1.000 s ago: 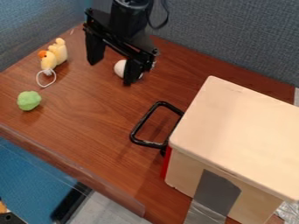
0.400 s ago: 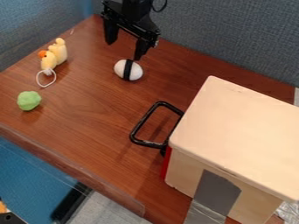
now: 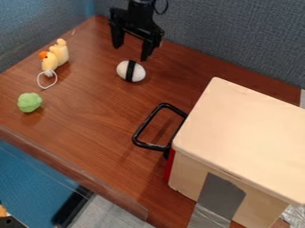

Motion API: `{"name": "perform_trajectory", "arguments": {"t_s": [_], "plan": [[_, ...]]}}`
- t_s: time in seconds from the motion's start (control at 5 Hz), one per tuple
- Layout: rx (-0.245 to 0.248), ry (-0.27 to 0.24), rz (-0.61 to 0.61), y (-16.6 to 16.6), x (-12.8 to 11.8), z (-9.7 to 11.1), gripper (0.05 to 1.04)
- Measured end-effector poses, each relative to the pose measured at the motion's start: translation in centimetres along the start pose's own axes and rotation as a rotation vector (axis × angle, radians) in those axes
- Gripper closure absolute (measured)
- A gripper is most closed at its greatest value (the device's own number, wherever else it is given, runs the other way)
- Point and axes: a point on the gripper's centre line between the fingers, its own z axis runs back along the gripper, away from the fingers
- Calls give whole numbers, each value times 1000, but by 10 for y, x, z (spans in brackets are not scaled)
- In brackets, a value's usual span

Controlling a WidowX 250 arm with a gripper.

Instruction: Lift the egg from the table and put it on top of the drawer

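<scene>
End effector (image 3: 130,52) released above bench (image 3: 89,127).
Arm (image 3: 142,12) enters at top edge, end effector pointing down, fingers (image 3: 146,50) spread; egg (image 3: 138,73) lies on the bench, near the fingertips.

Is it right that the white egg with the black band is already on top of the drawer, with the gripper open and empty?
Not quite: the camera view shows the white egg with the black band lying on the table, not on top of the drawer. The gripper is indeed open and empty.
</scene>
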Motion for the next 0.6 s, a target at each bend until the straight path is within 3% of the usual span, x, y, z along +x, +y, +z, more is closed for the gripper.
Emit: {"name": "perform_trajectory", "arguments": {"t_s": [0.4, 0.6], "plan": [[1, 74, -4, -6, -7, -30, 83], [21, 81, -29, -9, -13, -37, 113]]}}
